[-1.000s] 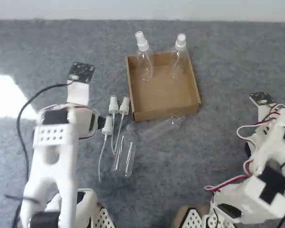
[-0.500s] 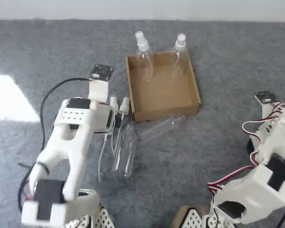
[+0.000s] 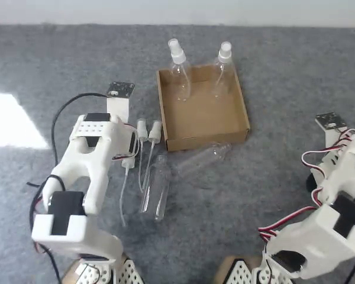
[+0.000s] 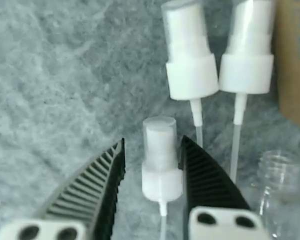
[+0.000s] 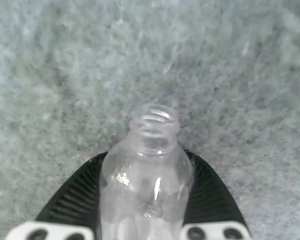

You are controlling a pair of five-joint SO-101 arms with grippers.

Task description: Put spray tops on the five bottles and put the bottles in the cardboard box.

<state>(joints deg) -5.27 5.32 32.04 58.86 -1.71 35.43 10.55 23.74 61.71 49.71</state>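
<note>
Gripping a clear capless bottle (image 5: pixel 152 125), the right gripper (image 5: pixel 146 159) has its black jaws pressed against both sides of the bottle's shoulder. The bottle's lower body is cut off by the frame. The right arm (image 3: pixel 331 219) sits at the near right corner of the grey carpeted tabletop (image 3: pixel 272 71). The left gripper (image 4: pixel 151 142) is down near the box's left side with its jaws spread on either side of a lying spray top (image 4: pixel 161 160). A gap shows beside one jaw, and the top's dip tube is cut off. Just beyond lie two more spray tops (image 4: pixel 190 65), side by side and close to the wall of the cardboard box (image 3: pixel 204 139). The box sits toward the tabletop's far edge and holds two capped bottles (image 3: pixel 178 71), upright against its far wall. Two uncapped bottles (image 3: pixel 155 189) lie on the tabletop in front of the box, one touching its front wall. Their clear bodies are hard to make out against the grey.
</note>
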